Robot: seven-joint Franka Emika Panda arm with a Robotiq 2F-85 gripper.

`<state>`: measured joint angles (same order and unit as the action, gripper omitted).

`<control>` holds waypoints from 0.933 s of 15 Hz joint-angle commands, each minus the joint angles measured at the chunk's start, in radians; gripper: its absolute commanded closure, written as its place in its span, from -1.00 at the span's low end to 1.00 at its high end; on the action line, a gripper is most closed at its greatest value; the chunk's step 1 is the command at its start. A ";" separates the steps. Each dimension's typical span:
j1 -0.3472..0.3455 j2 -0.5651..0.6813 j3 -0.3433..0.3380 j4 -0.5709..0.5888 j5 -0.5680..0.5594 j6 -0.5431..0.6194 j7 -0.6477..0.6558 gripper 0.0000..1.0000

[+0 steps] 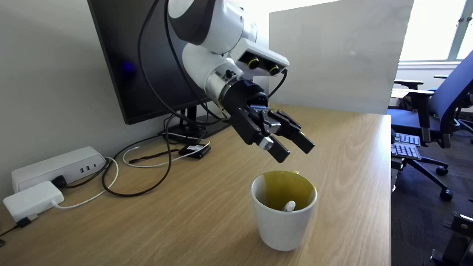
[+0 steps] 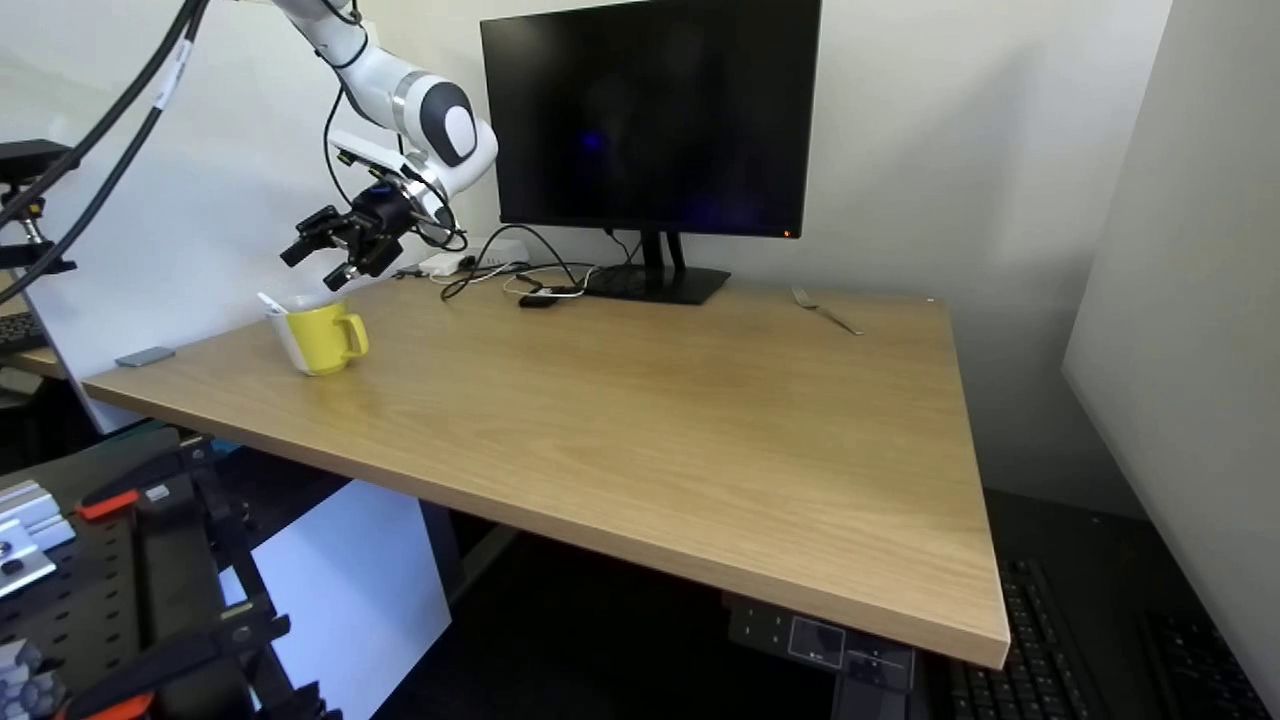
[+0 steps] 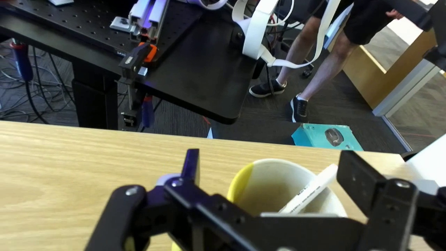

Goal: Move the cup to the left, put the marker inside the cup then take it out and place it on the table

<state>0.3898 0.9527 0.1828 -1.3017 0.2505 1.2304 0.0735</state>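
Cup (image 1: 283, 226), marker (image 1: 289, 206) inside, below claw (image 1: 292, 148).

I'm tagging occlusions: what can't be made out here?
Lower end of the marker: hidden by the mug in both exterior views, by the end effector in the wrist view.
Its lettering: too small to read, wrist view.
Person: head cut off by the wrist view's top edge.

The cup (image 1: 282, 229), a mug in white and yellow inside and out with a yellow handle, is standing upright on the bench (image 2: 650, 420), near an edge of the light wood-grain top. I am finding the marker (image 3: 308, 190) inside it: its white barrel, bearing dark print, is leaning away from the handle, and its white end is projecting above the rim.
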 commanded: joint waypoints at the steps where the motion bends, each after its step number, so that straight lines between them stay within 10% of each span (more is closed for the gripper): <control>1: -0.005 -0.076 -0.006 -0.046 -0.047 0.083 0.005 -1.00; 14: -0.102 -0.506 -0.042 -0.539 -0.144 0.604 -0.001 -1.00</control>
<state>0.3194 0.5908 0.1373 -1.6487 0.1182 1.6850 0.0734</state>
